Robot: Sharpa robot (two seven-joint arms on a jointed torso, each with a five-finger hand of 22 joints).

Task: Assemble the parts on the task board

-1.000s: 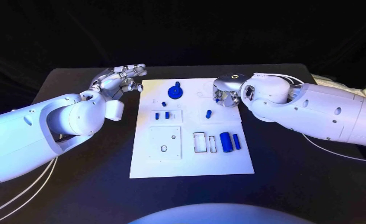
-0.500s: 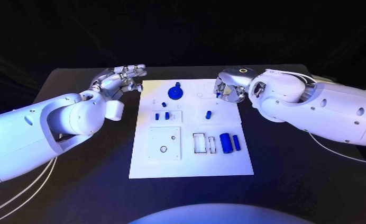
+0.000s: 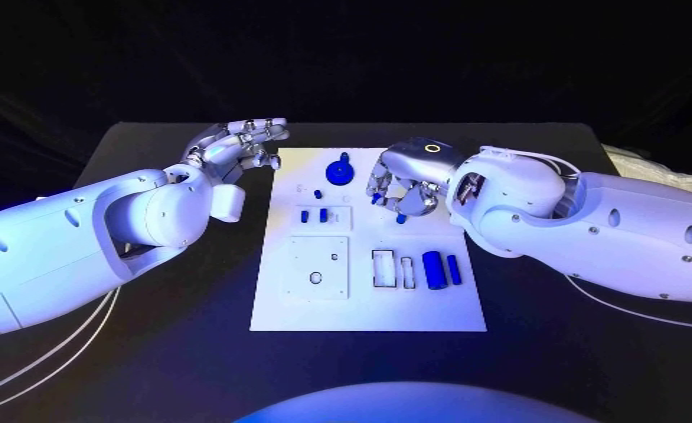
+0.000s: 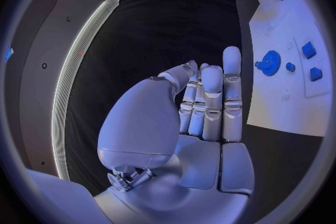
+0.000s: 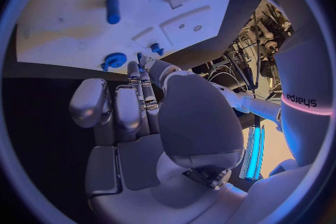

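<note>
The white task board [image 3: 433,308] lies mid-table. On it are a blue gear [image 3: 338,171], two small blue blocks [image 3: 313,215], a blue peg [image 3: 400,218] and two blue cylinders [image 3: 440,269]. My right hand [image 3: 404,181] hovers over the board's far right part, just beyond the peg, fingers curled in. A small blue part [image 3: 376,198] shows pinched at its fingertips [image 5: 140,67]. My left hand [image 3: 238,146] is held off the board's far left corner, fingers straight and apart, holding nothing. The gear [image 4: 269,61] lies to the right of the left hand's fingertips [image 4: 231,61].
A raised white square plate with holes [image 3: 315,268] sits at the board's near left, and empty rectangular slots [image 3: 389,268] lie beside the cylinders. Black table [image 3: 144,343] surrounds the board on all sides.
My right hand has swung from the board's far right edge inward over the board, toward the peg, carrying the small blue part. The left hand has stayed put.
</note>
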